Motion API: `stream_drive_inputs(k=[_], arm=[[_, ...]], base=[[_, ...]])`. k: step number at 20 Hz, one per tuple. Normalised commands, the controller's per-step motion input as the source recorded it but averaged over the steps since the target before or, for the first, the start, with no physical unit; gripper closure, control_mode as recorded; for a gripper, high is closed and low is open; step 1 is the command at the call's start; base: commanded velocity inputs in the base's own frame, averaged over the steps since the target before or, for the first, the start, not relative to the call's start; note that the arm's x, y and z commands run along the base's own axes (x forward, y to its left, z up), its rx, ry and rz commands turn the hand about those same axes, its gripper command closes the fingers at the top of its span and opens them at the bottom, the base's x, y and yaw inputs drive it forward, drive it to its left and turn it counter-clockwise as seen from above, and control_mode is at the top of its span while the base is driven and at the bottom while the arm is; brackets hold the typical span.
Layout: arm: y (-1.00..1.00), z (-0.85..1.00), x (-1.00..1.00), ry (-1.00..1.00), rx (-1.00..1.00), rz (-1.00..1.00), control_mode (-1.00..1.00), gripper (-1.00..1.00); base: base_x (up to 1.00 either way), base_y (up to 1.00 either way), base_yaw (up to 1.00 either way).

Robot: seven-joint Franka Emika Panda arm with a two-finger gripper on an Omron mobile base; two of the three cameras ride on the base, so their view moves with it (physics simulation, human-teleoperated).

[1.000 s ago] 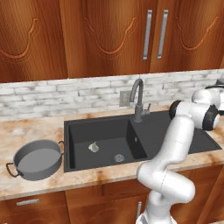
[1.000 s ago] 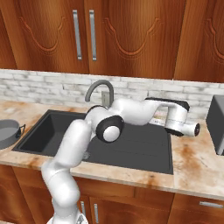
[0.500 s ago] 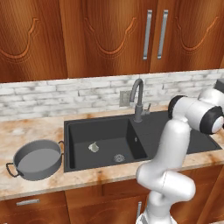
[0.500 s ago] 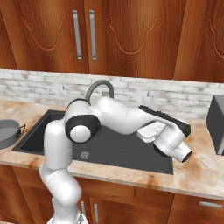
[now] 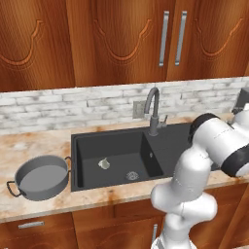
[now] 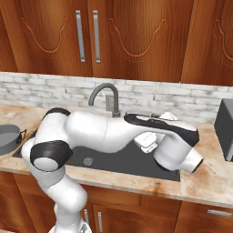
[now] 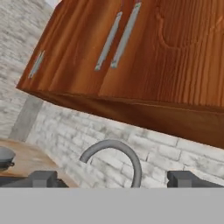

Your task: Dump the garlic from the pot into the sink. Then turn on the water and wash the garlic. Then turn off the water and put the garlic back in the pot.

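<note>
One pot [image 5: 41, 177] stands empty on the surface at 9 o'clock of the sink [image 5: 87, 143]; the garlic [image 5: 103, 164] lies in the basin near the drain. At 3 o'clock, the gripper [image 7: 111, 178] is spread wide, holding nothing, facing the faucet [image 7: 114, 156]. A badly aimed push may miss the small lever.

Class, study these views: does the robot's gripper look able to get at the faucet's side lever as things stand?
Probably yes. The gripper is open and looks toward the faucet arch, with nothing between them. The lever stands clear beside the spout, above the sink; the hand would need to drop lower.
</note>
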Motion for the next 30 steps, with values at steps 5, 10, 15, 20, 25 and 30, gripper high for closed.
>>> stream_drive_inputs(k=[5, 10, 15, 20, 25, 30], arm=[[0.99, 0.43, -0.77, -0.12, -0.43, -0.01, -1.0, -1.0], [1.0, 0.19, -0.02, 0.27, -0.44, -0.08, -1.0, -1.0], [1.0, 0.19, 0.16, 0.42, -0.41, 0.0, -1.0, -1.0], [1.0, 0.02, 0.01, 0.29, -0.36, 0.0, -1.0, -1.0], [0.98, 0.0, 0.05, 0.22, -0.39, 0.11, -1.0, -1.0], [0.73, 0.0, 0.0, 0.1, -0.38, 0.28, -1.0, -1.0]], base=[[0.0, 0.0, 0.0], [0.0, 0.0, 0.0], [0.0, 0.0, 0.0], [0.0, 0.0, 0.0], [0.0, 0.0, 0.0], [0.0, 0.0, 0.0]])
